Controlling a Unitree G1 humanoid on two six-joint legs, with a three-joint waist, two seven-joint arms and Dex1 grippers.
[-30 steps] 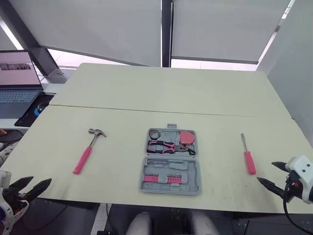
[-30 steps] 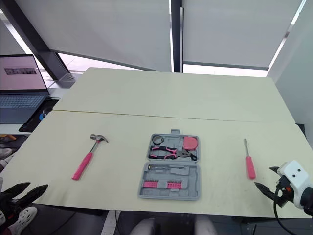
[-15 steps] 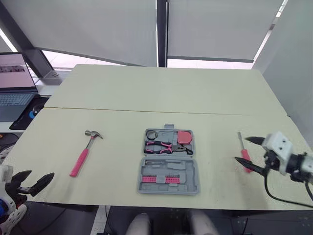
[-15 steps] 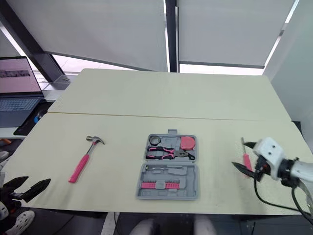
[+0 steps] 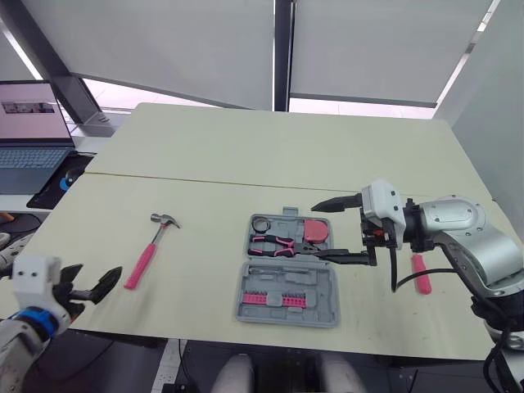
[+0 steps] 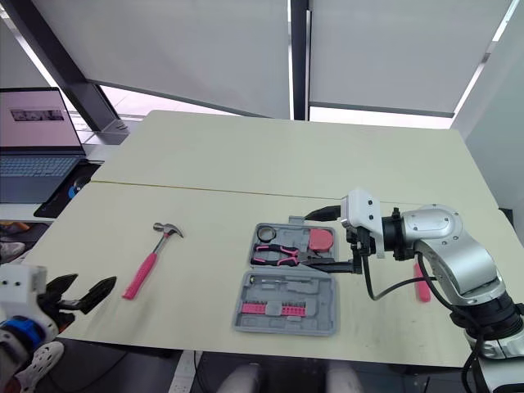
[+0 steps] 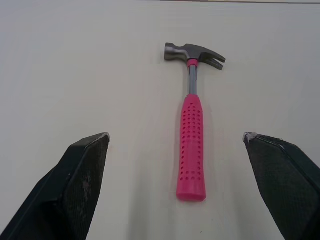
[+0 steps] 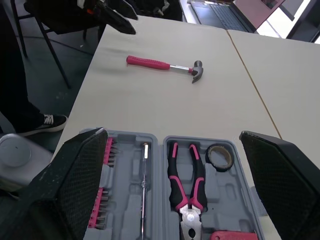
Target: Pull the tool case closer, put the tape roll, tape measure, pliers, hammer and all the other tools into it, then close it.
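The grey tool case lies open at the middle of the table's near part. In it are the tape roll, pink-handled pliers, pink tape measure and a row of pink bits. My right gripper hovers open over the case's right side, above the tape measure. The pink-handled hammer lies left of the case. My left gripper is open near the table's front edge, just short of the hammer's handle. A pink screwdriver lies right of the case, partly behind my right arm.
A laptop stands on a lower surface off the table's left. A seam runs across the table behind the tools. A grey wall stands close on the right.
My right arm has swung left from the table's right edge, past the screwdriver, to over the open case. My left gripper has come up toward the hammer's handle. The camera shifted slightly.
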